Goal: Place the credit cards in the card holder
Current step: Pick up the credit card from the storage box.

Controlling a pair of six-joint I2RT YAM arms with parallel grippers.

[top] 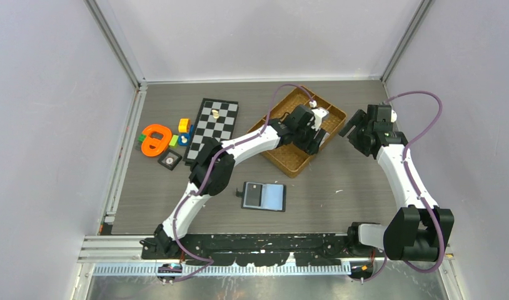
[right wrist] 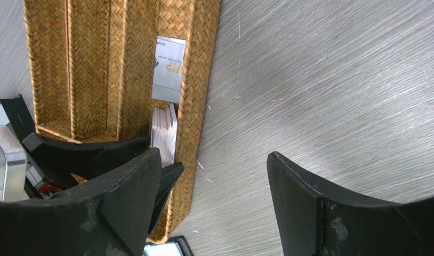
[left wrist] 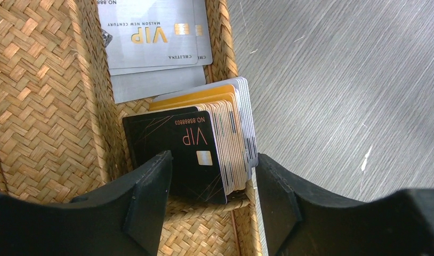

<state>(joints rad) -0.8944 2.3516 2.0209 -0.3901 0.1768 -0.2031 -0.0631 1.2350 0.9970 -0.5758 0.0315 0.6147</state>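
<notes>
The card holder [top: 264,196] lies open on the table in front of the arms, bluish pockets up; its corner [right wrist: 164,249] shows in the right wrist view. A stack of credit cards [left wrist: 204,144] stands on edge in the brown woven tray [left wrist: 44,106], a black VIP card in front. Silver cards [left wrist: 151,32] lie flat behind the stack. My left gripper [left wrist: 214,181] hangs over the tray's right side, open, one finger on each side of the stack. My right gripper [right wrist: 215,176] is open above bare table, to the right of the tray [right wrist: 199,80].
A black-and-white chessboard [top: 214,125] lies left of the tray. Orange, yellow, green and blue toys [top: 157,139] sit further left. Grey walls close in the table on three sides.
</notes>
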